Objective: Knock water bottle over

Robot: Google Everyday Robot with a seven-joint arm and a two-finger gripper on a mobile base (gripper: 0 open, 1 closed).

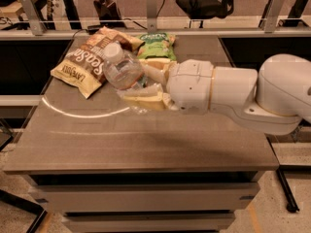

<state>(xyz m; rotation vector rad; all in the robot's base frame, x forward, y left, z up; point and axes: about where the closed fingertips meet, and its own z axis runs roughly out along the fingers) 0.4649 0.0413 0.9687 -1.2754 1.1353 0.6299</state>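
The water bottle (121, 69) is clear plastic with a white cap and leans steeply, its cap pointing to the back left over the edge of the brown chip bag (80, 64). My gripper (141, 87) reaches in from the right at the end of the white arm (233, 93). Its cream fingers (146, 100) sit on either side of the bottle's lower body and are shut on it. The bottle's base is hidden behind the fingers.
A green snack bag (155, 45) lies behind the gripper at the back of the brown table (146, 135). A metal rail with posts (150, 13) runs behind the table. The table's front edge is near the bottom of the view.
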